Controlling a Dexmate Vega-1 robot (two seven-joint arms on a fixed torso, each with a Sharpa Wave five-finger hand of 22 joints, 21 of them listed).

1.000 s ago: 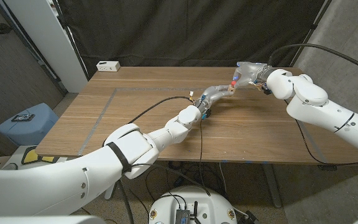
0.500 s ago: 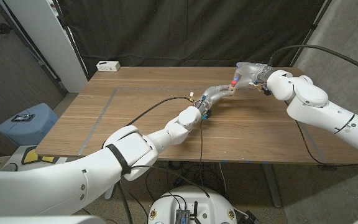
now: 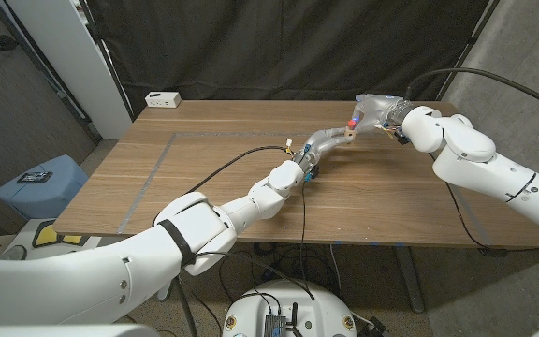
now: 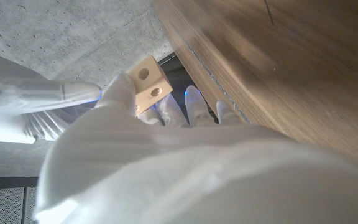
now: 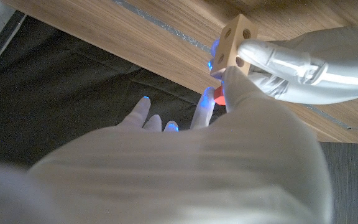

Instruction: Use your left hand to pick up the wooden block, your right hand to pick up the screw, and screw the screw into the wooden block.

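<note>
Over the table's far right part, my left hand (image 3: 324, 141) grips a small pale wooden block (image 3: 346, 137); its faces with round holes (image 4: 149, 84) show above my fingers (image 4: 194, 106). My right hand (image 3: 374, 110) reaches in from the right and pinches a red-headed screw (image 3: 352, 122) against the block. In the right wrist view the screw (image 5: 218, 94) sits just under the block (image 5: 235, 38), between my fingertips, with the left hand (image 5: 309, 68) on the block's other side. Both hands are lifted off the wooden table (image 3: 204, 178).
A small white box (image 3: 163, 98) lies at the table's back left corner. Grey tape lines (image 3: 157, 164) mark the tabletop. A black cable (image 3: 241, 155) runs along my left arm. A blue stool (image 3: 40, 183) stands on the floor to the left.
</note>
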